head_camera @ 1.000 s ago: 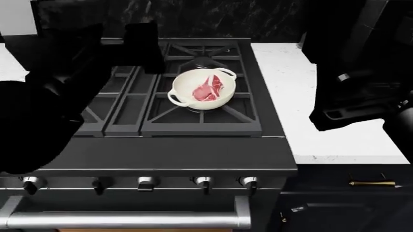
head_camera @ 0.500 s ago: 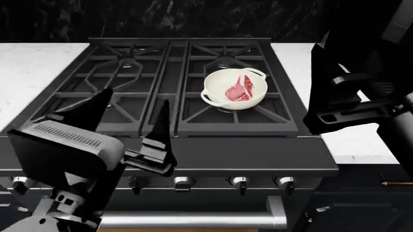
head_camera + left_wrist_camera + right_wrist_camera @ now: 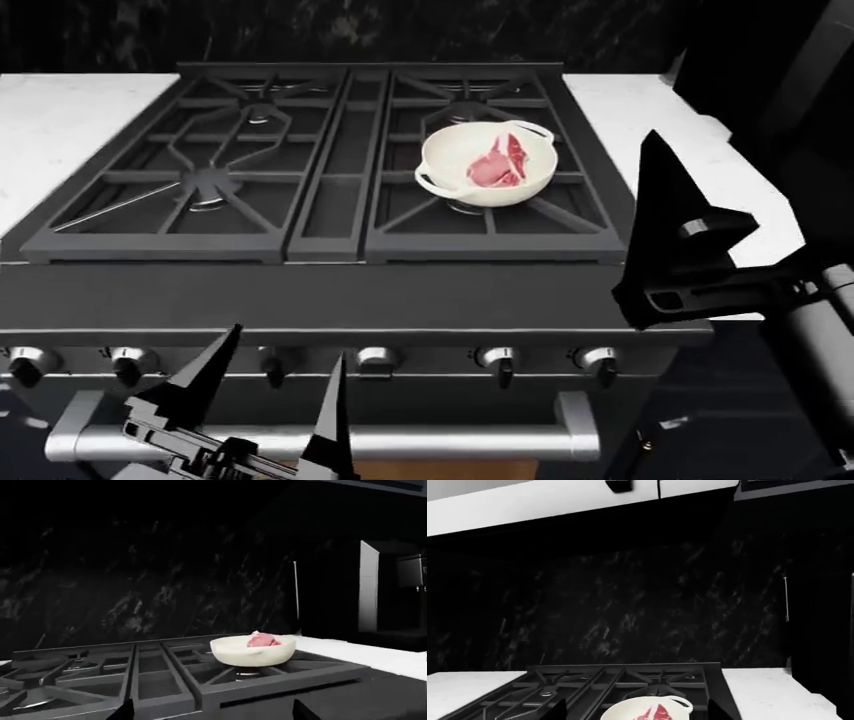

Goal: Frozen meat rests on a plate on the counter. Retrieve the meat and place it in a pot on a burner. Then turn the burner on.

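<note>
Left end effector point(image 3: 267, 395) is spread wide, empty, down by the stove knobs point(image 3: 378, 360). Right end effector point(image 3: 667, 200) can't tell, over the worktop point(image 3: 694, 130) edge. Meat point(image 3: 497, 165) sits in the pot point(image 3: 483, 164).

From the head we look steeply down over the whole stove point(image 3: 334, 200), knobs nearest us. Our left wrist camera sits low at the stove's front edge, looking level across the grates toward the dark backsplash point(image 3: 147, 580). Our right wrist camera looks from higher up. All three views share the pot point(image 3: 483, 163).
</note>
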You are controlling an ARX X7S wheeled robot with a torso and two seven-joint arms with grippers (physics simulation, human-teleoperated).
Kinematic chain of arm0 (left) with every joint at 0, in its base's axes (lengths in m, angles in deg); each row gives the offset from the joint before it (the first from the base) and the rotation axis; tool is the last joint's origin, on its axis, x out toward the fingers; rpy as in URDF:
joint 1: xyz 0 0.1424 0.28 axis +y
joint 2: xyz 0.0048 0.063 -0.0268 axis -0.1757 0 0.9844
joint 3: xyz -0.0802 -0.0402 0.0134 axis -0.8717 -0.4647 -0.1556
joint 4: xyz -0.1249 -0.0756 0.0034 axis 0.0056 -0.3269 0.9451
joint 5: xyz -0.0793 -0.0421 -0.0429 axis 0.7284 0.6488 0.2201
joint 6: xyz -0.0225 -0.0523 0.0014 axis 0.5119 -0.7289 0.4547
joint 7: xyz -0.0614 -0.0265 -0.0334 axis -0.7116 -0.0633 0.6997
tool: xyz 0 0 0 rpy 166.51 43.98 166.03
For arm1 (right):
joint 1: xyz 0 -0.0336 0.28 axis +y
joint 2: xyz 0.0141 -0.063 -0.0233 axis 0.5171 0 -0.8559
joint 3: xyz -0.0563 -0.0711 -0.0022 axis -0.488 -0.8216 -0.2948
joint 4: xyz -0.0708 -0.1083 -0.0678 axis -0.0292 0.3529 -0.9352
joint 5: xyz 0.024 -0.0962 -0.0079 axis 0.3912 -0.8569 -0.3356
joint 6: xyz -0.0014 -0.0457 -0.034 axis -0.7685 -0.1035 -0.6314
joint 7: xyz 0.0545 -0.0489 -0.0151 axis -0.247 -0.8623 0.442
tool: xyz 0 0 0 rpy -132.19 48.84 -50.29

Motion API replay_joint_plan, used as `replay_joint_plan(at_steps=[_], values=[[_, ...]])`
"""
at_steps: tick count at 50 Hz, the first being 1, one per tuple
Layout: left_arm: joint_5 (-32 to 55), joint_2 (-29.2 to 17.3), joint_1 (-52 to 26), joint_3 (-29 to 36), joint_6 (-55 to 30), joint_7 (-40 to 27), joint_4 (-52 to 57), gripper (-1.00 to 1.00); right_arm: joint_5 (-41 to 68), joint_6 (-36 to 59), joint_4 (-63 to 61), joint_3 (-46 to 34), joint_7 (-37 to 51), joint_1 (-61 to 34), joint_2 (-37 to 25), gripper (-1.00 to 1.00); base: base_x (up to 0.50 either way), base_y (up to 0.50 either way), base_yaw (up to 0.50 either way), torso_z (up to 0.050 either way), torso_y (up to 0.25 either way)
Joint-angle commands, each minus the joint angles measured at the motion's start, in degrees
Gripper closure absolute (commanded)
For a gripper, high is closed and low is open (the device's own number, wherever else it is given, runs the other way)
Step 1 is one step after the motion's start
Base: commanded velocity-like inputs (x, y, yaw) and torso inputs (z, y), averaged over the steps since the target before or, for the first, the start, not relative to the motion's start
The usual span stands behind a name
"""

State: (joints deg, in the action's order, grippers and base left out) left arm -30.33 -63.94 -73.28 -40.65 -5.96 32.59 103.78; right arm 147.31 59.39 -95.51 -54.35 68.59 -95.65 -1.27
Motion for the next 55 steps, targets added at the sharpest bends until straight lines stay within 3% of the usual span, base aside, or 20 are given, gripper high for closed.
replay_joint_plan(at_steps=[1, 6, 10, 28, 55], values=[[-2.7, 3.7, 4.4, 1.1, 10.5, 1.5, -10.5, -1.00, -17.1, -13.4, -2.2, -13.8, 1.0, 7.0, -2.1, -1.00, 0.00, 0.00, 0.00, -0.050, 0.000], [-2.7, 4.2, 4.3, 1.0, 11.4, 1.6, -12.0, -1.00, -25.1, -21.4, -2.2, -27.9, 5.3, 4.5, -7.1, -1.00, 0.00, 0.00, 0.00, -0.050, 0.000], [-2.6, 4.6, 4.0, 1.0, 11.8, 1.7, -13.0, -1.00, -29.7, -22.5, -1.7, -31.1, 6.8, 7.3, -7.0, -1.00, 0.00, 0.00, 0.00, -0.050, 0.000], [-3.1, 4.6, 3.6, 1.4, 10.7, 1.6, -13.3, -1.00, -38.5, -32.2, 3.0, -32.8, 6.4, 22.0, -9.6, -1.00, 0.00, 0.00, 0.00, -0.050, 0.011], [-2.6, 4.8, 3.6, 1.7, 10.6, 1.6, -13.6, -1.00, -37.2, -30.7, 5.9, -34.6, 3.9, 22.4, -8.8, -1.00, 0.00, 0.00, 0.00, -0.050, 0.013]])
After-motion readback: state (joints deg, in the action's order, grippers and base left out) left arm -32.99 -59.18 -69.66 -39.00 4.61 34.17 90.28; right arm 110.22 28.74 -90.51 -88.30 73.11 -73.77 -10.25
